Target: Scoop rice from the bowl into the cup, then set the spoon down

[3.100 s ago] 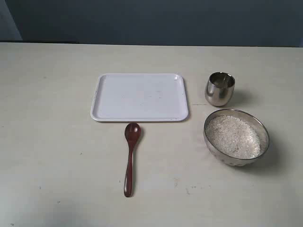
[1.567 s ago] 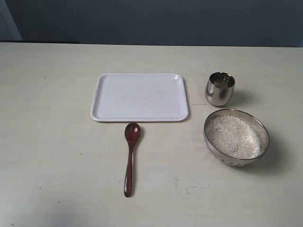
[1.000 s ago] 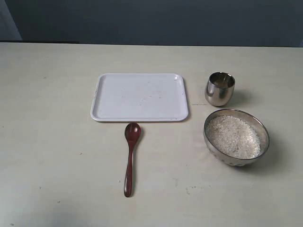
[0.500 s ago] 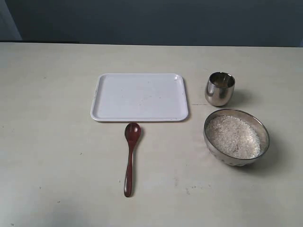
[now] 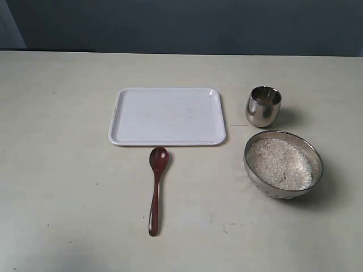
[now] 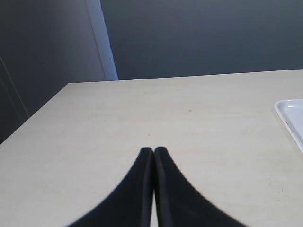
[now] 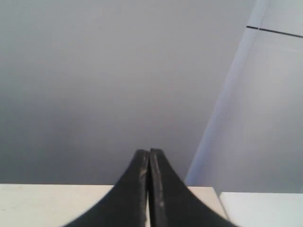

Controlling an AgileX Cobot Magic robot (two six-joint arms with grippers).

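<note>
Left gripper point(image 6: 154, 151): fingers pressed together, nothing held, well above the table point(image 6: 142, 113). Right gripper point(image 7: 148, 153): likewise closed and empty.

Spoon point(image 5: 156, 190): flat on the table, handle toward the near edge, head just short of the white tray point(image 5: 167, 116).

Bowl point(image 5: 253, 175): well right of the spoon, filled with rice point(image 5: 281, 163).

Cup point(image 5: 263, 106): upright just beyond the bowl, apparently not touching it; interior unreadable.

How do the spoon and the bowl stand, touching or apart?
Apart. The exterior view shows the spoon lying left of the bowl, with bare table between them.
</note>
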